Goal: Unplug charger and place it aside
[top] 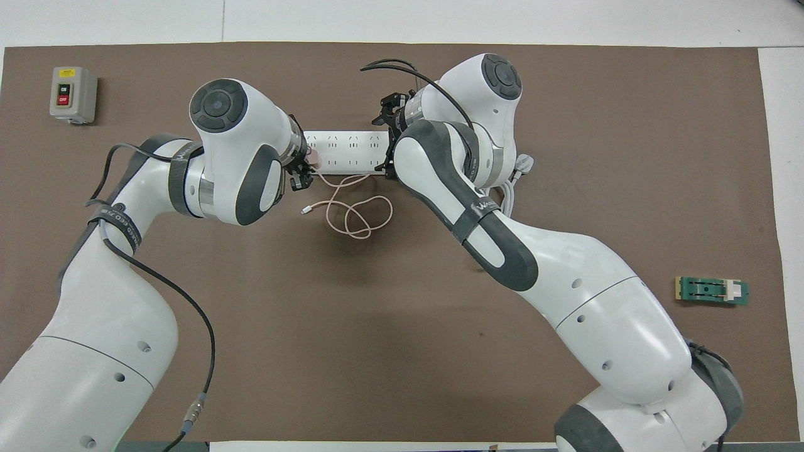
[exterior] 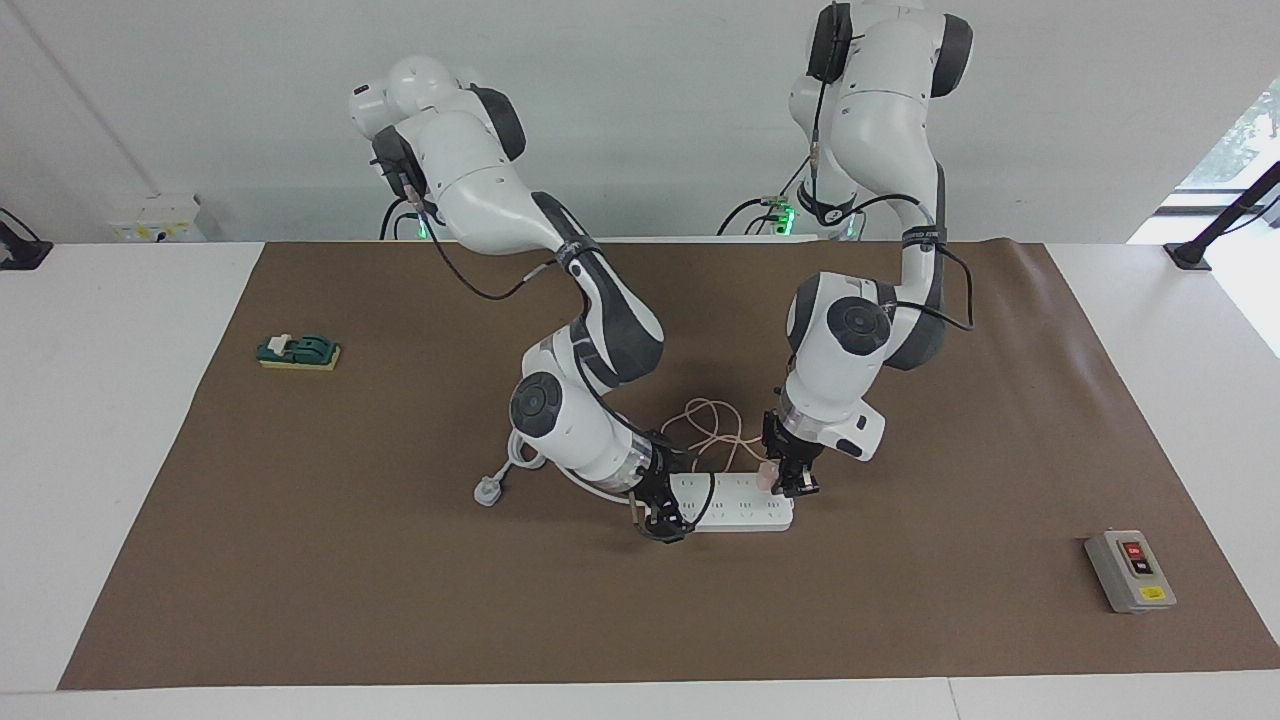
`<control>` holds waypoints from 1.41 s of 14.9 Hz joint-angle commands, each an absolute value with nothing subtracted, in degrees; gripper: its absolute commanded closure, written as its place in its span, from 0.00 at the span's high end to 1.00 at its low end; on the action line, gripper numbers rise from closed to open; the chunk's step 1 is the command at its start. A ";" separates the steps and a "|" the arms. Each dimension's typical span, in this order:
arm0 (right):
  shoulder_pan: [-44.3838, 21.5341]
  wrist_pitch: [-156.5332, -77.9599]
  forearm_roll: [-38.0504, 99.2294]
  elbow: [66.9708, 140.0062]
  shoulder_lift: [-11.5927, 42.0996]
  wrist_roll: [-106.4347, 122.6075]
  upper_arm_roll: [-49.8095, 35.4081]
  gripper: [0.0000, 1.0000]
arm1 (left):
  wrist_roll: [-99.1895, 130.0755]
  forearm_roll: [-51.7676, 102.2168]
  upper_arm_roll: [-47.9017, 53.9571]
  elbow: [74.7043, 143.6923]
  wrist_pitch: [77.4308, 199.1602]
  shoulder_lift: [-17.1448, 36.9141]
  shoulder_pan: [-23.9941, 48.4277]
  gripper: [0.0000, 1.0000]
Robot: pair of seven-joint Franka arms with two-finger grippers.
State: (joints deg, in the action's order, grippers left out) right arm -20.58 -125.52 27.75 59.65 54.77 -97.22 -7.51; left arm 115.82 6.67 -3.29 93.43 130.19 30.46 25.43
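While your left gripper (exterior: pixel 790 478) pinches the pink charger (exterior: pixel 765 476), seated at the power strip's (exterior: pixel 735 503) end, and the right gripper (exterior: pixel 665 520) is open over that strip, grip the light, rigid cube (never its limp cable (exterior: pixel 712 425)).

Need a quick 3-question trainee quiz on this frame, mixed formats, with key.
1. True or false: the charger is in the power strip, at its end toward the left arm.
2. Which tool is at the charger?
A. left tool
B. right tool
3. Fill in: the charger's cable loops on the mat, ____ to the robots than the strip.

Key: 1 true; 2 A; 3 nearer.
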 commanded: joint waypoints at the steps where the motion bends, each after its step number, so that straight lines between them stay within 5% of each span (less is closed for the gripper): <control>1: -20.57 -128.14 29.09 61.08 54.84 -96.24 -7.65 1.00 | 116.02 7.12 -4.13 95.19 133.51 30.06 26.45 0.00; 21: -21.88 -128.41 29.71 63.11 54.14 -96.42 -7.73 1.00 | 116.10 7.12 -4.13 95.27 133.51 30.06 26.37 0.00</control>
State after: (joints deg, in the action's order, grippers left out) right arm -21.88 -127.53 28.08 61.50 54.77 -97.23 -7.59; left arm 115.82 6.67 -3.29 93.48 130.24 30.43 25.43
